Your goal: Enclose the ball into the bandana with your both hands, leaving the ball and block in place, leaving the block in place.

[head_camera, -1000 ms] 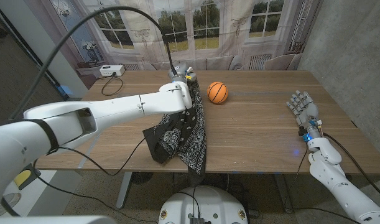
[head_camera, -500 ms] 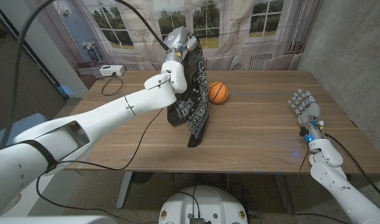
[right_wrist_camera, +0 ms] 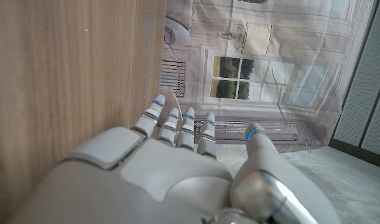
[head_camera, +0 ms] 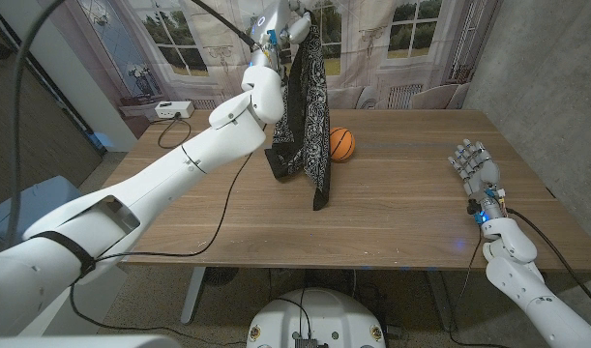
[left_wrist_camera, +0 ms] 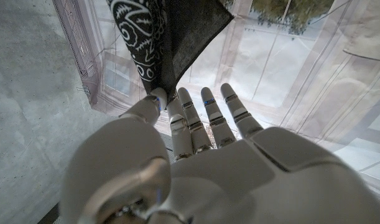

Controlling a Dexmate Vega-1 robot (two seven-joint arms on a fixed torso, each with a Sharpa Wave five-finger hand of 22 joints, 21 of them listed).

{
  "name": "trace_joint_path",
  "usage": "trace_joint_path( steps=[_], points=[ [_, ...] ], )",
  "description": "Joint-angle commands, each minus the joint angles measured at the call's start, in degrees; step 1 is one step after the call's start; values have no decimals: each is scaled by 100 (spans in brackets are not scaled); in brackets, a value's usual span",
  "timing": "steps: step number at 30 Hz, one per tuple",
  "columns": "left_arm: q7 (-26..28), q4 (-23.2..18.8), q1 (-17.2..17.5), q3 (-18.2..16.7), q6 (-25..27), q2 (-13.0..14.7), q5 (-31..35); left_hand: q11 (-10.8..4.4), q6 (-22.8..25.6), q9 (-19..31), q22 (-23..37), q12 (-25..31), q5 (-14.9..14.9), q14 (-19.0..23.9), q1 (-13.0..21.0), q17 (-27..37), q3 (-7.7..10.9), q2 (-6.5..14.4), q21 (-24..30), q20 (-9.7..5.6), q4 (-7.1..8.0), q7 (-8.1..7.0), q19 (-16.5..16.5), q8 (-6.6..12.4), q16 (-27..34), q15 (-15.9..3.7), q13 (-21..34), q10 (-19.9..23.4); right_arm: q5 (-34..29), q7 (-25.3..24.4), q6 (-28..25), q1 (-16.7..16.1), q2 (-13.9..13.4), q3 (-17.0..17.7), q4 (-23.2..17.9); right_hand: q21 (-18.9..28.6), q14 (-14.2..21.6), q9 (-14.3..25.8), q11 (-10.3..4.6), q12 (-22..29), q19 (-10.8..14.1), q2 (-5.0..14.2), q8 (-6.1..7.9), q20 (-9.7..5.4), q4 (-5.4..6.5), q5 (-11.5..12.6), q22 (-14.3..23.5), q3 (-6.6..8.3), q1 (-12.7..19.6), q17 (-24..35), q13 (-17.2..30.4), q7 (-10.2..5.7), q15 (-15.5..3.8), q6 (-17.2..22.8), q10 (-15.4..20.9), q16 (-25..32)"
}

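One hand, the left hand (head_camera: 283, 21), pinches the black paisley bandana (head_camera: 310, 106) high at twelve o'clock, likely to drape the basketball (head_camera: 342, 144), while the right hand (head_camera: 474, 166) waits at three o'clock, fingers apart.

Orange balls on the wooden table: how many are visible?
1. The small orange basketball-patterned ball sits on the wooden table near its far middle, partly behind the hanging black patterned bandana, which could hide another.

A staged test room, likely a lab. A printed backdrop (head_camera: 372, 43) of windows, curtains and radiators hangs behind the wooden desk (head_camera: 392, 208), beside a bare grey wall (head_camera: 546, 77). A short black cable loops on the desk by a small white box (head_camera: 171, 109).
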Motion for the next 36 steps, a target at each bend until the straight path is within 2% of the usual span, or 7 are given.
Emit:
trace_joint_path(
  steps=[1,7,14,20,26,30,36],
  points=[
    [-244,173,-161,-190,65,-468,1317,-5,0,63,11,-22,26,-4,-12,8,33,65,49,-19,33,-22,0,258,-27,-474,31,-6,-893,-1329,-792,-892,-862,-77,-1380,50,452,23,104,123,139,-145,78,75,-129,-3,39,-24,149,43,47,76,57,287,385,160],
    [-351,392,-401,-186,35,-688,1666,-46,-21,114,10,-27,23,-1,-23,3,36,53,70,-61,33,-41,16,315,-40,-498,36,14,-975,-1326,-1159,-1113,-1197,-93,-1678,67,692,29,120,189,208,-218,149,152,-163,-2,47,-66,199,88,63,169,35,581,670,244],
    [-553,627,-733,-46,303,-971,2171,-84,-7,146,9,-26,19,16,-24,-9,44,33,95,-74,16,-77,38,378,-52,-524,41,54,-1182,-1575,-1625,-1329,-1494,-138,-2029,118,1072,36,181,299,387,-163,227,189,-210,-8,57,-31,392,153,85,326,-22,967,1133,396],
    [-605,675,-894,53,337,-1128,2520,-94,-6,145,8,-32,14,19,-43,-15,44,25,112,-86,22,-84,53,403,-63,-547,44,61,-1274,-1582,-2123,-1421,-1807,-226,-2379,133,1165,38,186,314,446,-153,238,177,-233,-7,59,-13,472,173,91,354,-77,1048,1221,435],
    [-655,740,-1032,83,342,-1301,2751,-111,4,134,6,-38,8,33,-52,-19,44,21,132,-108,17,-94,74,429,-68,-560,48,75,-1231,-1212,-2647,-1307,-2179,-391,-2613,162,1340,41,223,333,545,-137,240,151,-247,-15,65,4,573,216,102,397,-103,1125,1327,516],
    [-735,732,-1078,62,350,-1409,2808,-134,25,124,6,-40,4,42,-57,-21,44,21,144,-115,15,-116,84,450,-71,-575,50,90,-1288,-1087,-2553,-1179,-2126,-523,-2532,230,1634,44,286,361,745,-122,238,109,-232,-26,77,-7,645,297,116,449,-148,1230,1457,665],
    [-939,635,-1149,49,350,-1469,2884,-151,35,109,4,-47,-1,47,-64,-25,47,19,158,-131,13,-153,93,468,-78,-586,53,97,-1256,-732,-2594,-991,-2216,-684,-2530,223,1547,45,290,352,742,-101,215,132,-224,-30,81,-6,681,332,122,450,-106,1220,1461,646]
  ],
)
